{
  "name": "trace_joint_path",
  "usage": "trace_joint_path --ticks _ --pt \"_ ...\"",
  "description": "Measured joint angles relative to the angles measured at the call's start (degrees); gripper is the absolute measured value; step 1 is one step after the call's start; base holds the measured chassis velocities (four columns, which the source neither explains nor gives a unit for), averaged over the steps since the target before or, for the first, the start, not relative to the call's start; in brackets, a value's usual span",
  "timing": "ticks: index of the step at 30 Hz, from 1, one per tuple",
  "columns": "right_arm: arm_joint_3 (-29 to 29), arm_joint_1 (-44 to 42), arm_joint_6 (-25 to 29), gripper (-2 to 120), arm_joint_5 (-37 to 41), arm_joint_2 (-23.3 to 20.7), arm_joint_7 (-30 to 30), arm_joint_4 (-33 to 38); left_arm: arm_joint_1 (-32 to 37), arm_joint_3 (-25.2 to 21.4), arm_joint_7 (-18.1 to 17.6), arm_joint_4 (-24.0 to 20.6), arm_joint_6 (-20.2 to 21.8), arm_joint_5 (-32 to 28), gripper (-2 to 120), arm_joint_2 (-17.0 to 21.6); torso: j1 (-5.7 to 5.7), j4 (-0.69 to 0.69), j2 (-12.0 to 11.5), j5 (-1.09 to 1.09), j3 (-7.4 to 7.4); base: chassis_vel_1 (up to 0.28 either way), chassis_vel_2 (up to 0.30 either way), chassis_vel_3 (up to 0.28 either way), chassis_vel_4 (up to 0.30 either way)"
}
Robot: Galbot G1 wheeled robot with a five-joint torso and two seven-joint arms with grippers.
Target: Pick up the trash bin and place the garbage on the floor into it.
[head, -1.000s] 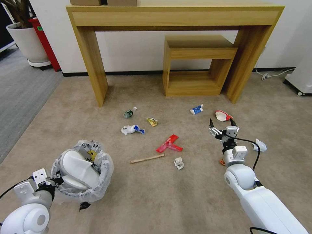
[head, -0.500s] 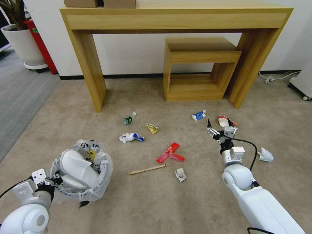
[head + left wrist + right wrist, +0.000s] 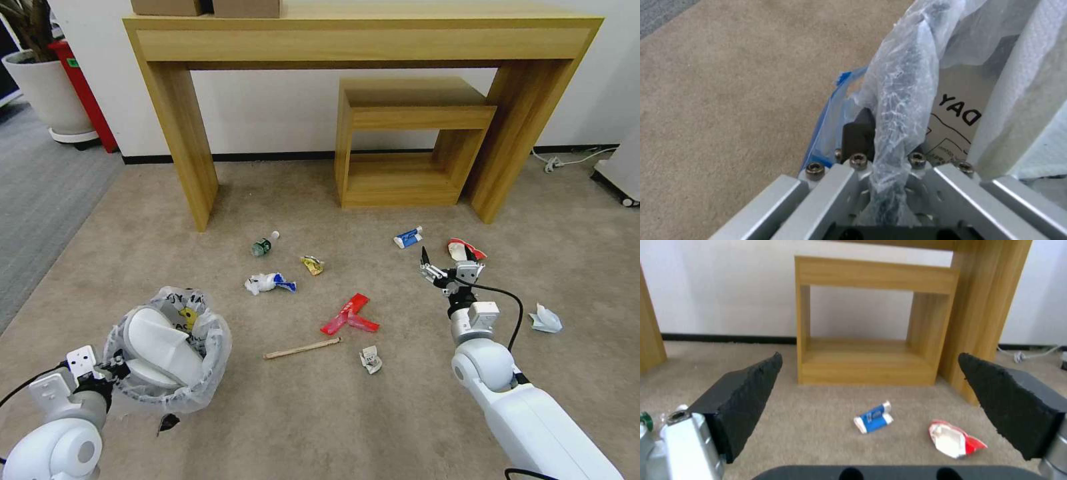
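While stretched forward low above the floor (image 3: 300,413), holds the right claw (image 3: 449,257) with pads wide apart and nothing between them, probably so as to drop over a piece without nudging it away. Aims toward the far litter: just ahead, a blue-white tube (image 3: 407,237) lying flat, and beside it, slightly to the right, a torn red-and-white wrapper (image 3: 463,250). Cannot tell which of the two is meant, though the wrapper lies nearer the right pad. Farther right, well apart, a white paper wad (image 3: 547,320). Beyond the tube, a low wooden shelf unit (image 3: 413,140) against the wall.

At the left claw (image 3: 880,156), clamps together on the bag-covered rim of the trash bin (image 3: 217,347). Pinches plastic and rim as one, likely so the liner cannot slip while carried. Keeps the bin low at the robot's left, mouth up and open, with a white slipper (image 3: 157,343) already lying inside.

Between the two arms, spread over the carpet: red paper (image 3: 350,315), a wooden stick (image 3: 302,348), a small crumpled paper (image 3: 370,359), a blue-and-white crumpled wrapper (image 3: 269,283), a yellow wrapper (image 3: 311,265) and a small plastic bottle (image 3: 264,245). Leaves most of the job undone, by this count.
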Motion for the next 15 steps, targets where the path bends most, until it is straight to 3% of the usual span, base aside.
trace_joint_path --ticks 7,9,10,11,14,15 --pt "-1.77 -0.55 -6.5 100 6.33 -1.44 2.69 2.72 0.21 0.62 0.24 -0.17 -1.2 1.11 0 -0.77 0.0 0.0 0.0 0.0 0.0 0.0 0.0 0.0 0.0" --pt "-3.12 -0.56 -9.89 100 10.56 -1.92 5.06 3.48 0.23 0.71 0.22 -0.17 -1.42 1.22 0 -1.07 0.0 0.0 0.0 0.0 0.0 0.0 0.0 0.0 0.0" --pt "-4.53 -0.41 -14.16 100 17.0 -2.71 7.88 4.37 0.22 0.71 0.19 -0.16 -1.78 1.3 0 -1.26 0.0 0.0 0.0 0.01 0.0 0.0 0.0 0.0 0.0" --pt "-4.53 -0.41 -14.16 100 17.0 -2.71 7.88 4.37 0.22 0.71 0.19 -0.16 -1.78 1.3 0 -1.26 0.0 0.0 0.0 0.01 0.0 0.0 0.0 0.0 0.0" --pt "-8.02 0.95 -23.35 100 30.64 -4.48 15.15 5.03 0.05 0.71 0.18 0.01 -2.56 1.65 0 -1.63 0.0 0.0 0.0 0.0 0.0 0.0 0.0 0.0 0.0" --pt "-8.02 0.95 -23.35 100 30.64 -4.48 15.15 5.03 0.05 0.71 0.18 0.01 -2.56 1.65 0 -1.63 0.0 0.0 0.0 0.0 0.0 0.0 0.0 0.0 0.0"
